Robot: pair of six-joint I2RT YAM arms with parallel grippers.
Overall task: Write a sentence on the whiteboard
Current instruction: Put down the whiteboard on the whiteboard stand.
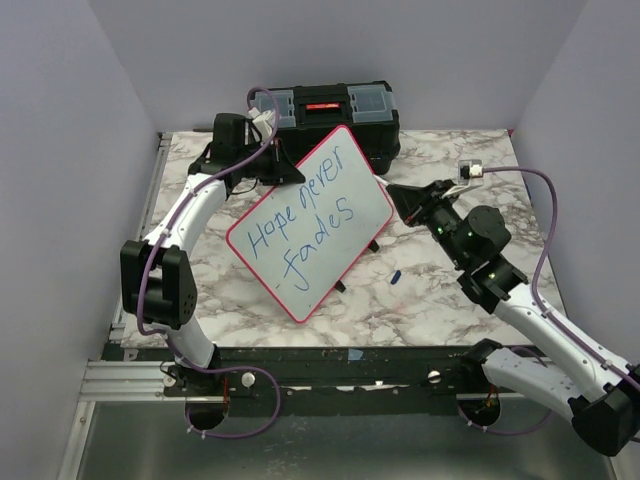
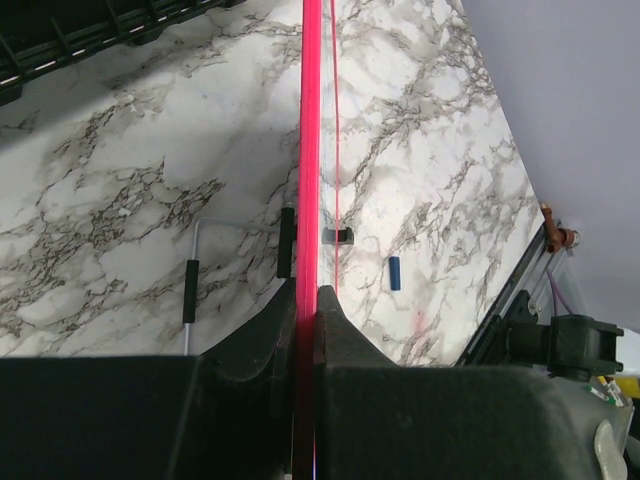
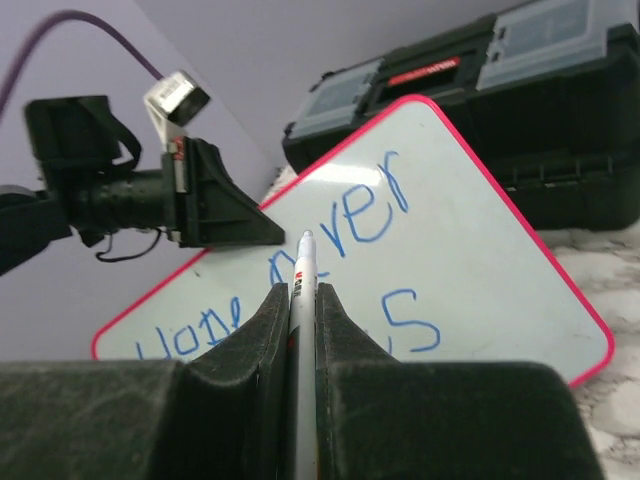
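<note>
The left gripper [image 2: 307, 298] is clamping the whiteboard [image 1: 350, 185], the right gripper [image 3: 297, 295] is pinching a marker [image 3: 302, 258]; the toolbox [image 1: 335, 105] is sitting closed.

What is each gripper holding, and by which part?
Left gripper clamps the whiteboard by its red frame edge; right gripper pinches the marker by its barrel.

The whiteboard [image 1: 360, 190] is faced in smooth, glossy white, edged with shiny red plastic. Beneath the right pincer [image 1: 395, 192], a marble-patterned tabletop [image 1: 430, 310] is seen.
</note>
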